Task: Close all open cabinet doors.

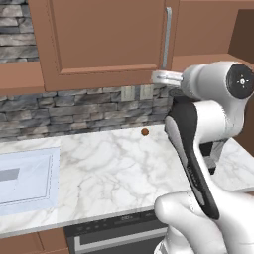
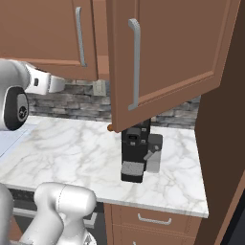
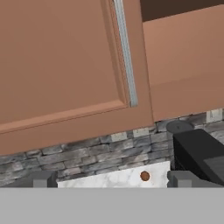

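Observation:
Two reddish-brown cabinet doors hang over the counter. The left door (image 2: 48,28) lies flat against its cabinet, its silver bar handle (image 3: 124,52) near its right edge. The right door (image 2: 167,57) stands swung out toward the room, and its handle (image 2: 135,62) faces the right base camera. My gripper (image 3: 111,181) is open with nothing between its fingertips (image 3: 43,179). It hovers just below the left door's lower right corner and points at the wall. My hand (image 1: 166,78) appears under that door's handle (image 1: 167,37).
A black coffee machine (image 2: 136,153) stands on the marble counter (image 1: 109,168) under the swung-out door. A small brown ball (image 1: 145,132) lies near the stone backsplash. A sink (image 1: 25,178) is at the left, drawers (image 2: 153,220) below right, and a tall brown panel (image 2: 225,143) at the right.

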